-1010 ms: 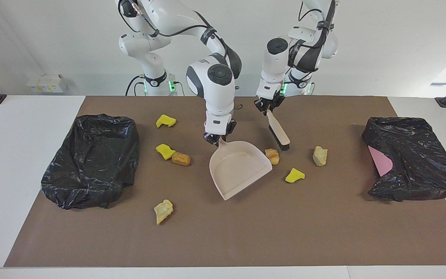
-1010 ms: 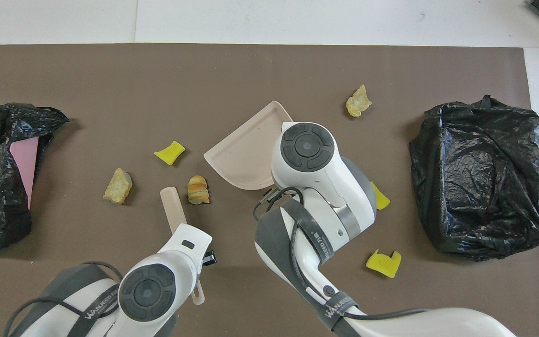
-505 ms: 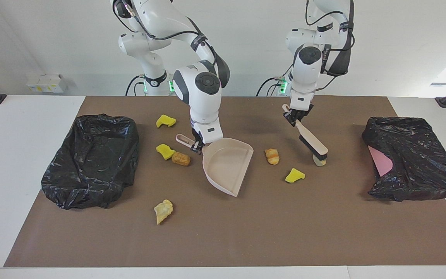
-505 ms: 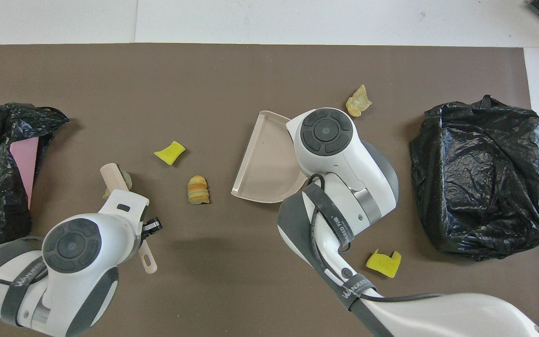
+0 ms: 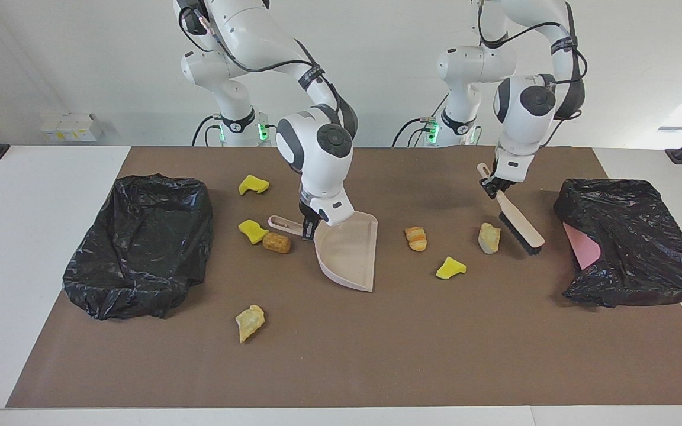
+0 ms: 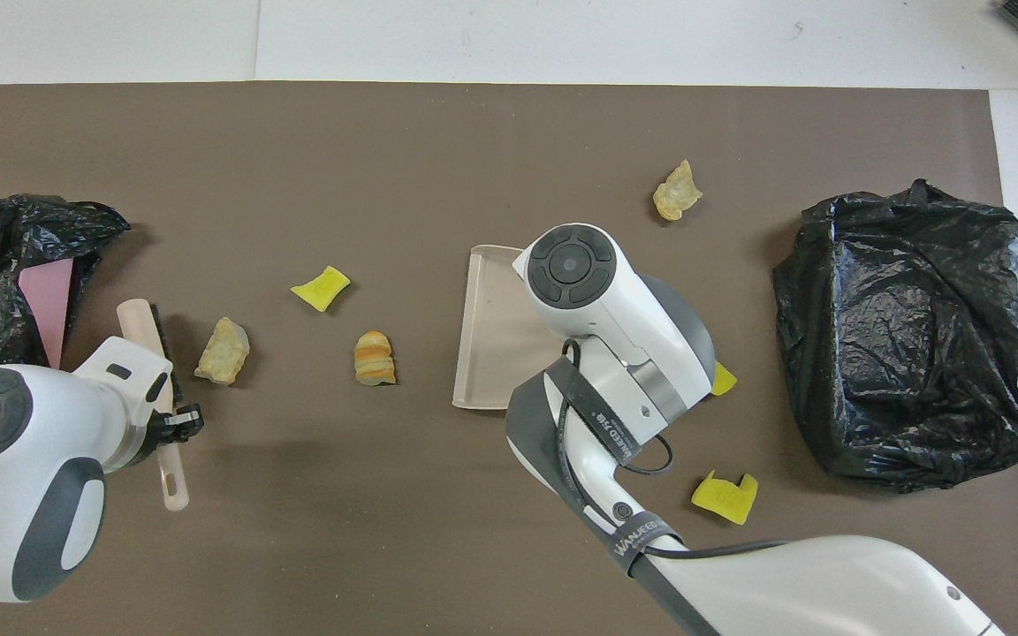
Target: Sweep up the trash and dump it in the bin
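My right gripper (image 5: 310,228) is shut on the handle of the beige dustpan (image 5: 347,251) at mid-table. The pan (image 6: 487,327) is tilted up, its mouth toward the left arm's end. My left gripper (image 5: 493,184) is shut on the beige hand brush (image 5: 518,228), whose bristles rest beside a pale trash lump (image 5: 489,238). Beside that lump, toward the pan, lie a yellow piece (image 5: 450,268) and an orange striped piece (image 5: 416,238). At the pan's handle end lie two yellow pieces (image 5: 252,231) (image 5: 253,184), an orange lump (image 5: 276,242) and a pale lump (image 5: 250,321).
A bin lined with a black bag (image 5: 140,242) stands at the right arm's end. A second black-bagged bin (image 5: 631,242) with a pink sheet (image 5: 581,245) in it stands at the left arm's end, close to the brush (image 6: 148,340).
The left gripper carried the brush toward the left arm's end, past the pale lump. The right gripper turned and tilted the dustpan so its mouth faces the left arm's end.
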`<control>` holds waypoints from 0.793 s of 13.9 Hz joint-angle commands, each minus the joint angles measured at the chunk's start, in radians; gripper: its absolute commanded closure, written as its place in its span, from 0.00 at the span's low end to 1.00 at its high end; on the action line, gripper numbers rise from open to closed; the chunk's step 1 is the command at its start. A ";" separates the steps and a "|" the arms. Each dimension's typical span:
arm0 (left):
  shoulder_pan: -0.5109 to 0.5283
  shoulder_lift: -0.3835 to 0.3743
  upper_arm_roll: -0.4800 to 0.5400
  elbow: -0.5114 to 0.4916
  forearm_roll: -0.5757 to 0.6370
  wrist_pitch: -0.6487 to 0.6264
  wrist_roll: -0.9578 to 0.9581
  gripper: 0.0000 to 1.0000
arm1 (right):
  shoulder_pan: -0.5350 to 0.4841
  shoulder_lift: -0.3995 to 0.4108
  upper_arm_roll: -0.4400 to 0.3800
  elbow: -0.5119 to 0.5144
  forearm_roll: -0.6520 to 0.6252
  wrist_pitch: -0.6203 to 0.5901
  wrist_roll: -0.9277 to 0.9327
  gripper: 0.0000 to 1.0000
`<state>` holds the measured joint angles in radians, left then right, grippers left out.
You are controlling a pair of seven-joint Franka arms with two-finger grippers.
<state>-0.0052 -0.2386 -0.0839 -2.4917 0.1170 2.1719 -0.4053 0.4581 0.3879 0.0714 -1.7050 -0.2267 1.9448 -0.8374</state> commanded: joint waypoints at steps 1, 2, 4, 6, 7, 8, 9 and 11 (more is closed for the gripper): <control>0.013 0.013 -0.016 0.005 0.012 -0.024 0.109 1.00 | 0.022 0.022 0.005 0.008 -0.045 -0.009 -0.031 1.00; 0.004 0.039 -0.017 0.008 0.001 -0.011 0.129 1.00 | 0.021 0.022 0.007 0.008 -0.052 -0.006 -0.034 1.00; -0.050 0.100 -0.017 0.040 -0.054 0.044 0.138 1.00 | 0.019 0.020 0.007 0.001 -0.056 -0.003 -0.040 1.00; -0.084 0.168 -0.019 0.098 -0.109 0.071 0.163 1.00 | 0.021 0.016 0.007 -0.008 -0.057 -0.004 -0.040 1.00; -0.114 0.204 -0.019 0.144 -0.117 0.069 0.164 1.00 | 0.021 0.016 0.007 -0.012 -0.062 -0.004 -0.040 1.00; -0.133 0.232 -0.019 0.174 -0.140 0.074 0.165 1.00 | 0.021 0.014 0.005 -0.012 -0.062 -0.004 -0.040 1.00; -0.154 0.252 -0.019 0.191 -0.154 0.092 0.165 1.00 | 0.021 0.014 0.005 -0.012 -0.062 -0.004 -0.040 1.00; -0.212 0.275 -0.020 0.191 -0.161 0.153 0.165 1.00 | 0.019 0.014 0.005 -0.013 -0.062 -0.004 -0.040 1.00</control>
<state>-0.1641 -0.0104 -0.1156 -2.3294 -0.0203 2.2798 -0.2605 0.4830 0.4037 0.0713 -1.7073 -0.2619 1.9449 -0.8452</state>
